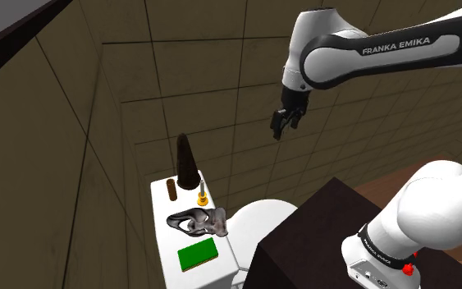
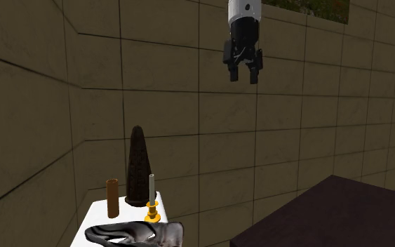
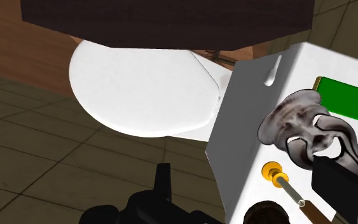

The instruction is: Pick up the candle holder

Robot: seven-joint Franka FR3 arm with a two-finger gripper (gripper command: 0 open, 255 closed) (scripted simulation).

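yellow candle holder (image 1: 202, 198) stands well below the parted fingers (image 2: 232, 71).

arm (image 1: 329, 31): white, dark joints | FRANKA EMIKA lettering (image 1: 401, 44): white on dark | tool (image 1: 280, 131): black

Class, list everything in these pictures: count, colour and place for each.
tank top: 1, white, by the tiled wall
candle holder: 1, yellow with grey candle, on the tank top
cone: 1, dark, next to the candle holder
cylinder: 1, brown, beside the cone
mask-like figure: 1, grey-black, mid tank top
block: 1, green, beside the figure
toilet lid: 1, white, beside the stand
stand: 1, dark brown
arm: 1, white, raised
tool: 1, black, open, high up
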